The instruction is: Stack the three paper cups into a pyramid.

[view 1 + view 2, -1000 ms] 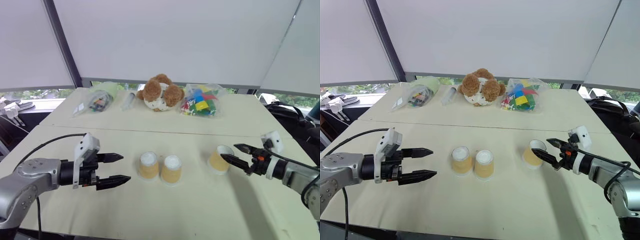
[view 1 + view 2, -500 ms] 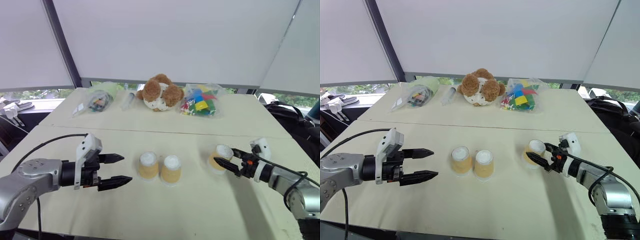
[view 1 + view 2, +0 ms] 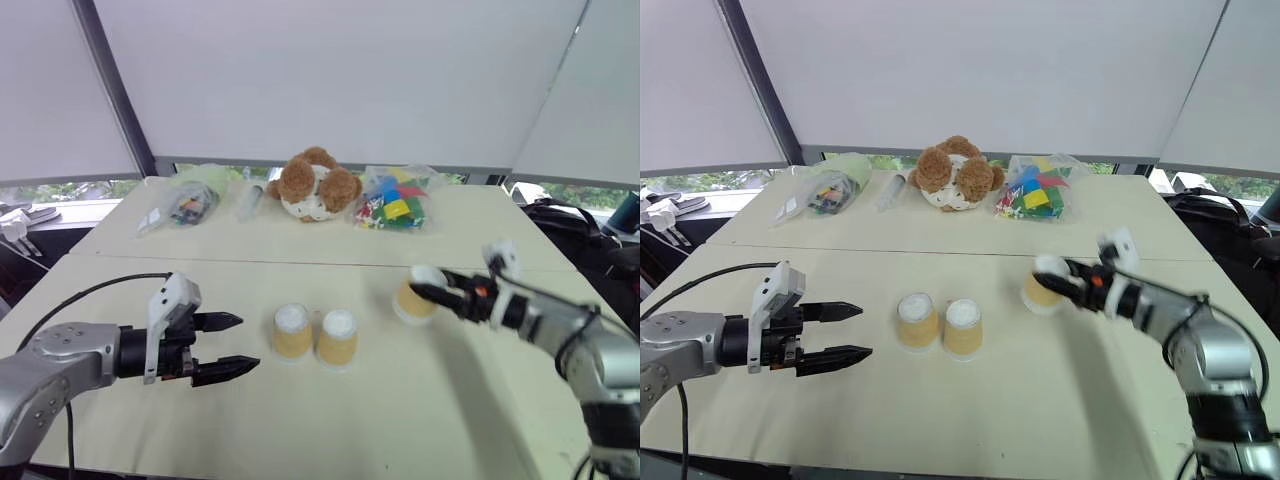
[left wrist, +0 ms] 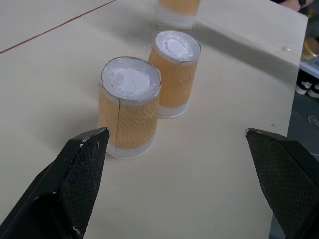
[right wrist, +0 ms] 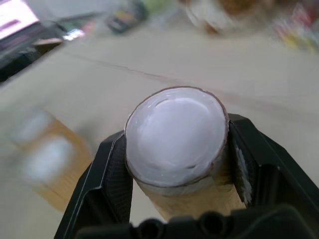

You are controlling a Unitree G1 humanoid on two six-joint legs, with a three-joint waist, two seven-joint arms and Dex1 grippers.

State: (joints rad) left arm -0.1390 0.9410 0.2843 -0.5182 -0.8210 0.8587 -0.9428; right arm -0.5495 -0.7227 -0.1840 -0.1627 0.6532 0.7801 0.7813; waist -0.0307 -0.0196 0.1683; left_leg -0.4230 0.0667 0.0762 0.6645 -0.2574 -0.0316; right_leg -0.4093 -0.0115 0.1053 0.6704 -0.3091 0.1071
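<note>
Tan-orange paper fills my right gripper [image 5: 177, 199]: its black fingers [image 5: 102, 179] clamp the third cup [image 3: 413, 300] base-up, lifted off the table [image 3: 420, 400], to the right of the pair. My wrist camera shows that white base close; the head views show the height. My left gripper [image 3: 235, 345] hangs with jaws spread wide and empty, left of the pair: near cup [image 4: 129, 107], far cup [image 4: 174, 72], side by side, upside down.
</note>
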